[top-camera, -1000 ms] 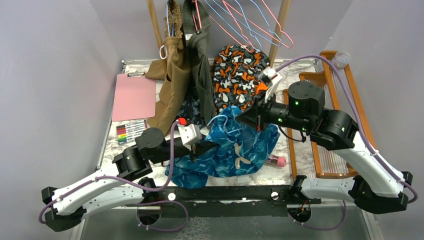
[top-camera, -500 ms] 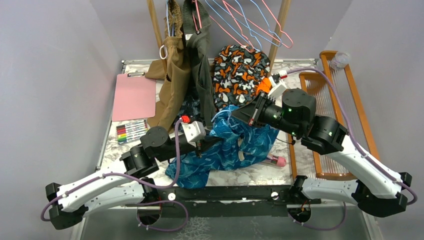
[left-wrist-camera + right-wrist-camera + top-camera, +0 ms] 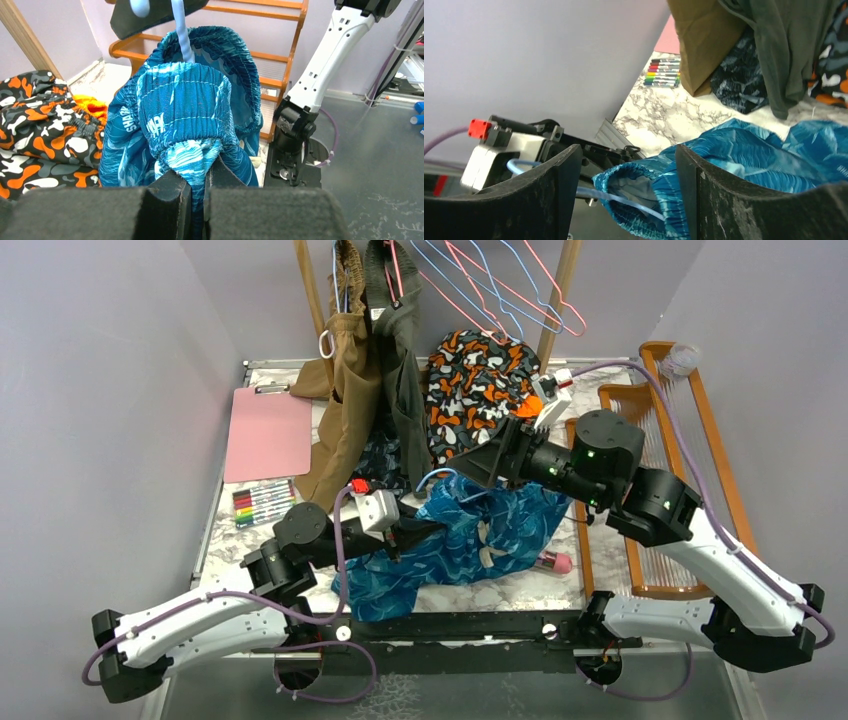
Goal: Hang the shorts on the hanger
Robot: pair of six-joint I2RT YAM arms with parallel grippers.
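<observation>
The teal-blue shorts (image 3: pixel 480 540) are held up above the marble table by my left gripper, between the two arms. My left gripper (image 3: pixel 408 530) is shut on a fold of their gathered waistband (image 3: pixel 185 105), with cloth pinched between its fingers (image 3: pixel 197 176). The light-blue hanger (image 3: pixel 432 481) runs through the waistband opening; its wire (image 3: pixel 624 198) crosses the gap between my right gripper's fingers. My right gripper (image 3: pixel 480 466) hovers just above the shorts with its jaws open (image 3: pixel 626 185), straddling the waistband edge and the wire and gripping neither. In the left wrist view the hanger wire (image 3: pixel 181 35) rises from the waistband.
An orange, black and white garment (image 3: pixel 475 390) lies behind the shorts. Tan (image 3: pixel 345 410) and olive (image 3: pixel 400 370) garments hang from the rail with spare wire hangers (image 3: pixel 500 285). A pink clipboard (image 3: pixel 268 432) and markers (image 3: pixel 262 502) lie left; a wooden rack (image 3: pixel 660 490) stands right.
My right gripper was shut and now stands open, and its arm has shifted left over the shorts. The left gripper keeps its hold on the waistband.
</observation>
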